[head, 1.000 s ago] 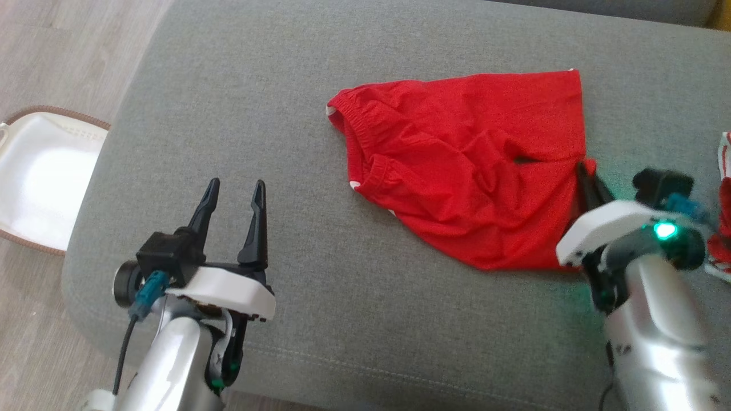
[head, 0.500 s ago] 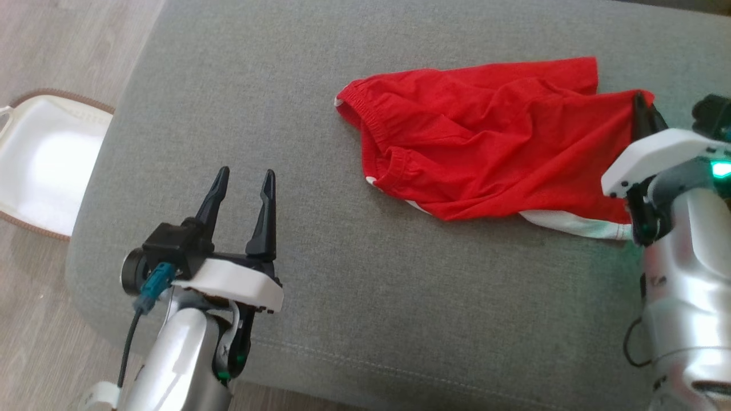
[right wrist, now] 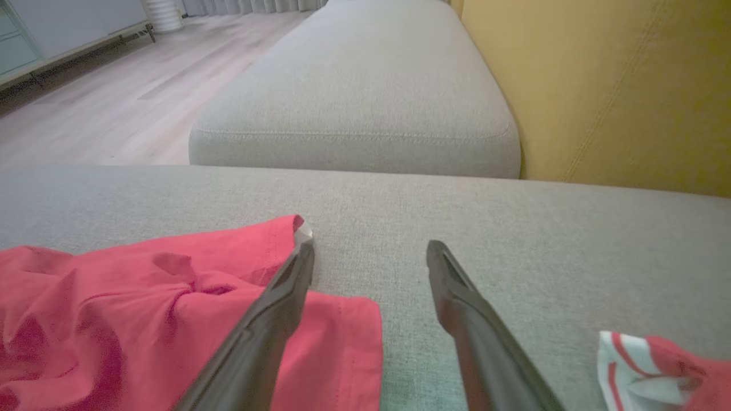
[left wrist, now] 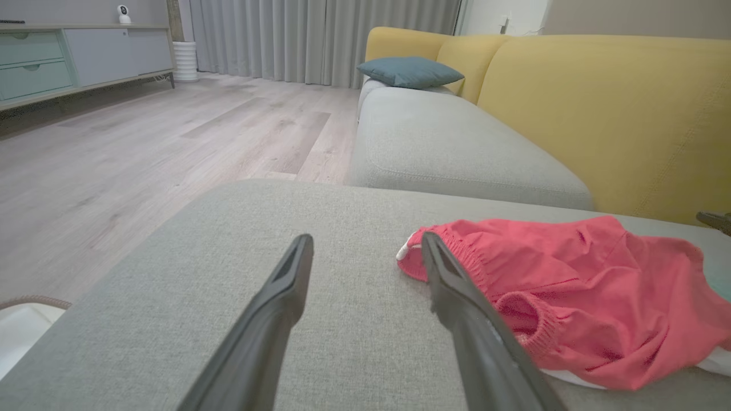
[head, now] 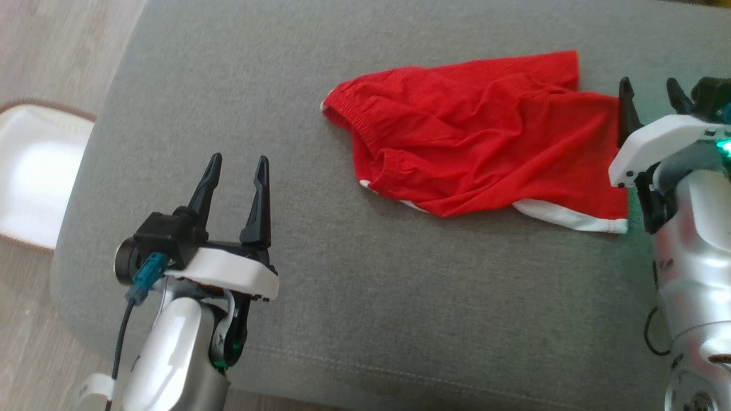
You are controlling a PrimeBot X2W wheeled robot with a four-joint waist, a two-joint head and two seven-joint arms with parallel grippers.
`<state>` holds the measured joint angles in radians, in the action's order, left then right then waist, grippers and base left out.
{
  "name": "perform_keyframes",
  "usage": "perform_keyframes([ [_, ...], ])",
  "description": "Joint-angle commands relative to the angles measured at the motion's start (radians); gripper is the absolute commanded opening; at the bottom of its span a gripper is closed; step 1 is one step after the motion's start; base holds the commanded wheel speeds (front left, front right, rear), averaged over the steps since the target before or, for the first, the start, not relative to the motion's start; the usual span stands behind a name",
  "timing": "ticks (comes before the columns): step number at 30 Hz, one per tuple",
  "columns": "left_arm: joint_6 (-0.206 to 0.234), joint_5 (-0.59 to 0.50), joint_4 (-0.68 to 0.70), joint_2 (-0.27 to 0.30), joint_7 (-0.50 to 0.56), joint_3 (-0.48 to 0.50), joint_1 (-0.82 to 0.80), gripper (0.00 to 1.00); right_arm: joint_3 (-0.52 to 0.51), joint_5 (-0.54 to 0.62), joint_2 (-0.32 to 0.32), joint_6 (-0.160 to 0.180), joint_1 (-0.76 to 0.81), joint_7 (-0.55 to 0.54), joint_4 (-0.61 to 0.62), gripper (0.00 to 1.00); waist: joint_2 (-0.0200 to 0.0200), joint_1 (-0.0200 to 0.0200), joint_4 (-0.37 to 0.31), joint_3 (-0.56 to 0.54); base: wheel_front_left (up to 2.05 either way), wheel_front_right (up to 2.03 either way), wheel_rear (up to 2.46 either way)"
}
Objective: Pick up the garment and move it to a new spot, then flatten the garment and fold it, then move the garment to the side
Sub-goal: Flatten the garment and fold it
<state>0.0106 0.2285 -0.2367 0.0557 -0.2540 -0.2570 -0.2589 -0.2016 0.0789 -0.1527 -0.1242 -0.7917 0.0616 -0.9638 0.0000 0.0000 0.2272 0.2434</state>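
And here's the crumpled red fabric garment with white trim (head: 474,137), lying out in the middle of the wide grey woven sofa cushion (head: 400,319), elastic waistband toward the robot's left, 1 leg hem toward its right. There's bare cushion on every side, which looks like room left for spreading and folding! The right gripper (head: 650,94) sits right at that hem, its 2 dark fingers spread wide with nothing between them. In the right wrist view the hem corner lies against the near finger, though I can't tell whether they touch. The left gripper (head: 239,165) hovers well apart from the cloth, also wide open and empty, fingers pointing toward the waistband, probably staged to take that end. The garment looks set down but far from flat, so smoothing should come next. The corner of another red-and-white garment lies just beyond the right gripper, close enough to snag by mistake.
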Motion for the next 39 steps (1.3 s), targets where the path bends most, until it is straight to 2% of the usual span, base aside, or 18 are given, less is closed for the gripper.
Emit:
perform_keyframes([
  [1,-0.004,-0.015,0.028,0.006,-0.008,0.040,-0.020,1.00,0.034,-0.011,0.008,-0.007,-0.006,0.038,0.025,1.00,0.0000,0.0000,-0.024,-0.034,0.00,0.00,0.00],
  [10,-0.012,-0.023,0.025,0.004,-0.008,0.056,0.027,1.00,0.062,-0.093,0.064,-0.007,0.150,0.153,0.101,1.00,0.0000,0.0000,-0.092,-0.130,0.00,0.00,0.00],
  [18,-0.025,-0.024,0.010,0.003,-0.008,0.047,0.071,1.00,0.101,-0.178,0.100,-0.007,0.397,0.187,0.311,1.00,0.0000,0.0000,-0.146,-0.174,0.00,0.00,0.00],
  [23,-0.042,-0.036,-0.018,0.013,-0.008,0.031,0.068,1.00,0.155,-0.251,0.102,-0.007,0.486,0.176,0.424,1.00,0.0000,0.0000,-0.176,-0.166,0.00,0.00,0.00],
  [26,-0.064,-0.056,-0.051,0.033,0.004,0.002,0.047,1.00,0.172,-0.266,0.102,-0.007,0.506,0.156,0.477,1.00,0.0000,0.0000,-0.189,-0.154,0.00,0.00,0.00],
  [31,-0.101,-0.136,-0.137,0.095,0.082,-0.086,-0.027,1.00,0.180,-0.271,0.102,-0.007,0.518,0.125,0.547,1.00,0.0000,0.0000,-0.208,-0.119,0.00,0.00,0.00],
  [39,-0.131,-0.240,-0.286,0.180,0.146,-0.210,-0.185,1.00,0.185,-0.281,0.102,-0.007,0.520,0.103,0.604,1.00,0.0000,0.0000,-0.236,-0.057,0.00,0.00,0.00],
])
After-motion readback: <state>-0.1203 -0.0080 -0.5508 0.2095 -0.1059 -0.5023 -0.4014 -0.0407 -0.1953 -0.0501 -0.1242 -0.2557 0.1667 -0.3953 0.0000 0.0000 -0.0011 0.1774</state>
